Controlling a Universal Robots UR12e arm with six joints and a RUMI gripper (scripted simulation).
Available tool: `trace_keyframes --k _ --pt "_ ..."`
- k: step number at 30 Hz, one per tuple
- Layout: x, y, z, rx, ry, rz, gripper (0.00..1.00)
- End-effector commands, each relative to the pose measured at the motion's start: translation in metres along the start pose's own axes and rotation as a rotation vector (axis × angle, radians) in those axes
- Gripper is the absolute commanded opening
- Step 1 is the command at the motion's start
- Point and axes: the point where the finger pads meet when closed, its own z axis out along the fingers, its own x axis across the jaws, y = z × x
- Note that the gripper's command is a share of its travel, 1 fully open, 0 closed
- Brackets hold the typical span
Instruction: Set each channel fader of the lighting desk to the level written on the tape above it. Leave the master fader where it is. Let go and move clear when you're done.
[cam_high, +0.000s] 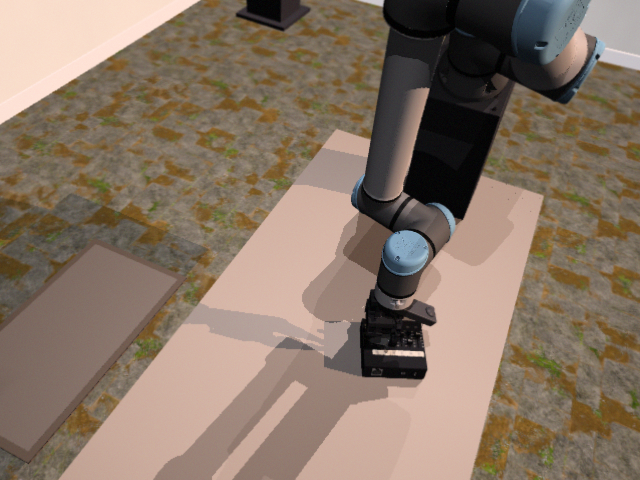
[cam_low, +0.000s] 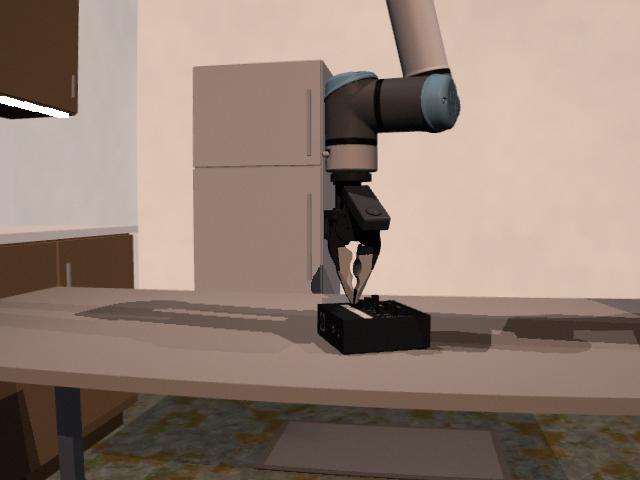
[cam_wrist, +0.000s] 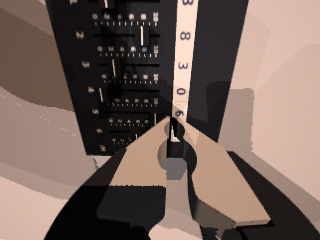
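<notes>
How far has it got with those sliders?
Partly done, it seems. On the lighting desk, the row 2 fader, row 3 fader and row 4 fader sit about where the tape reads 8, 3 and 0. In hand: the gripper, shut and holding nothing, has its tips by row 5, beside the 6. Left: row 6. Row 1 is cut off, so I cannot judge it.
</notes>
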Motion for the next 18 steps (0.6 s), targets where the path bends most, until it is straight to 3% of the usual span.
trace_keyframes --k 1,18 --pt "-0.0014 0.0001 -0.0004 0.000 0.001 0.000 0.00" --pt "-0.0099 0.0001 -0.0004 0.000 0.001 0.000 0.00"
